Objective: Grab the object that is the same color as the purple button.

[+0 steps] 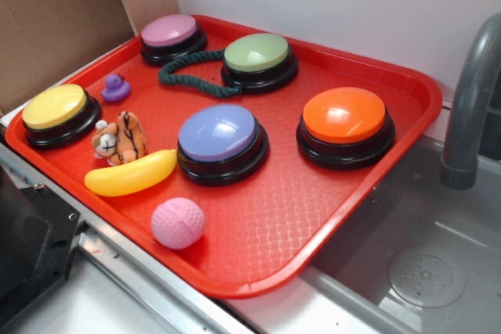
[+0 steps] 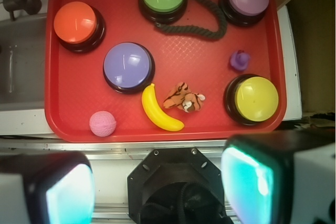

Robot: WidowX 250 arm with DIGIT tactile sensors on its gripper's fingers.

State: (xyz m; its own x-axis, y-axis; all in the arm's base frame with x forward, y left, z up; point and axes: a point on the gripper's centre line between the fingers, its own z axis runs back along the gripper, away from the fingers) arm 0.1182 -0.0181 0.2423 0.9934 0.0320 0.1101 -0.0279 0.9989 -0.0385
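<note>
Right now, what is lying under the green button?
The dark green rope runs up against the green button and its end disappears at the black base. Whether it continues beneath is hidden. The red tray lies below.

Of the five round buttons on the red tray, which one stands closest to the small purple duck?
The yellow button, at the tray's corner. The purple duck sits just beside it; the pink-mauve button is farther away.

A red tray point(image 1: 360, 217) is carrying orange point(image 1: 344, 115), green point(image 1: 257, 52), yellow point(image 1: 53, 105) and mauve-pink point(image 1: 168, 30) buttons. A dark green rope point(image 1: 188, 77) is curling between the green and mauve-pink ones. A plush tiger point(image 1: 120, 138) is lying against a yellow banana point(image 1: 131, 174), with a pink dimpled ball point(image 1: 178, 223) sitting near the tray's front edge. A grey faucet point(image 1: 470, 107) is standing over the sink point(image 1: 423, 263) just beside the tray.
</note>
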